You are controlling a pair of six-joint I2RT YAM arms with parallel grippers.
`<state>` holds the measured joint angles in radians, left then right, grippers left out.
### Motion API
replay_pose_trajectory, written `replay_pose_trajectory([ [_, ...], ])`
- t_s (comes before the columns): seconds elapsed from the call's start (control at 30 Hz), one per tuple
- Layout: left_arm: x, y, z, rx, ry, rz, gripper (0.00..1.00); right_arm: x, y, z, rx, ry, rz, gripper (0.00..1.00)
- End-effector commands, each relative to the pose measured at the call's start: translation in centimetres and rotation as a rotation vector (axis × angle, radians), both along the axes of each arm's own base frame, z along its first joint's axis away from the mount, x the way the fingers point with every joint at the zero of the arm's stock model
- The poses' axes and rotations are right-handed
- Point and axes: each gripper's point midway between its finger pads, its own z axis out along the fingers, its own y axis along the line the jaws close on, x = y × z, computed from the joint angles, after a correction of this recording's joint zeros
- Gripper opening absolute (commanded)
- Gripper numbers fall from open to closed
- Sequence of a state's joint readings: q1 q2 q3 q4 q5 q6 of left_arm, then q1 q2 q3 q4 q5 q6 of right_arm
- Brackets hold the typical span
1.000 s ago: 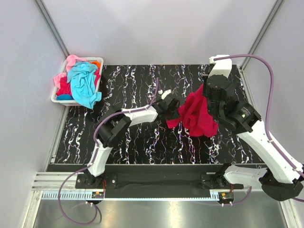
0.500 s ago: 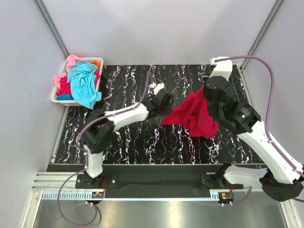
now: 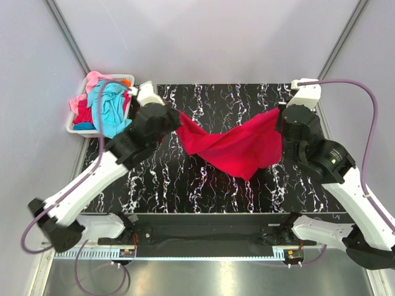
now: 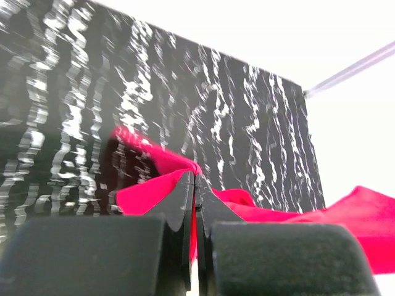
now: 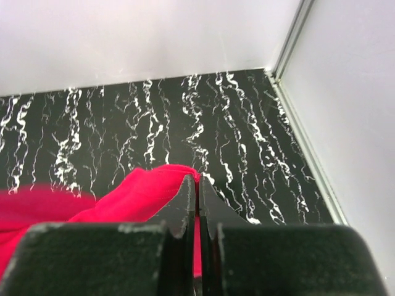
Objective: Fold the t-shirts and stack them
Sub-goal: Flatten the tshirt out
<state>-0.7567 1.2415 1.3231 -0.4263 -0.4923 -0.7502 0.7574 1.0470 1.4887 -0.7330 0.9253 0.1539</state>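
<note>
A crimson-red t-shirt [image 3: 231, 147] hangs stretched between my two grippers above the black marbled table [image 3: 185, 185], sagging in the middle. My left gripper [image 3: 174, 117] is shut on its left end, and red cloth [image 4: 154, 185] shows pinched between the jaws of the left gripper [image 4: 195, 179]. My right gripper [image 3: 278, 117] is shut on the right end, where the red cloth [image 5: 136, 194] bunches left of the right gripper [image 5: 197, 180]. More t-shirts, turquoise [image 3: 110, 108], pink [image 3: 94, 80] and orange [image 3: 125, 82], lie piled in the basket.
A white plastic basket [image 3: 75, 128] stands at the table's far left corner, just behind my left arm. Grey walls close in the table on three sides, with metal corner posts [image 3: 68, 37] at the back.
The left gripper has shut on the red t-shirt and swung far left and back, toward the basket. The shirt went from a hanging bunch to a spread span. The right gripper shifted slightly right.
</note>
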Motion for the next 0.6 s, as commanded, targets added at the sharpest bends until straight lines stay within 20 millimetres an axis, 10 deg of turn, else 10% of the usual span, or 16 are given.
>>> replay_pose_trajectory([
  [0.0,-1.4,5.2,2.9,0.052,-0.082,0.134,0.00,-1.3,-2.4,3.7,0.043,-0.091,-0.068,0.00],
  [0.23,-5.6,11.4,8.6,0.001,-0.203,0.231,0.00,-2.9,-4.4,7.9,0.073,-0.175,-0.083,0.00],
  [0.57,-10.8,14.3,15.5,-0.043,-0.386,0.108,0.00,-5.7,-6.5,13.6,0.114,-0.302,-0.023,0.00],
])
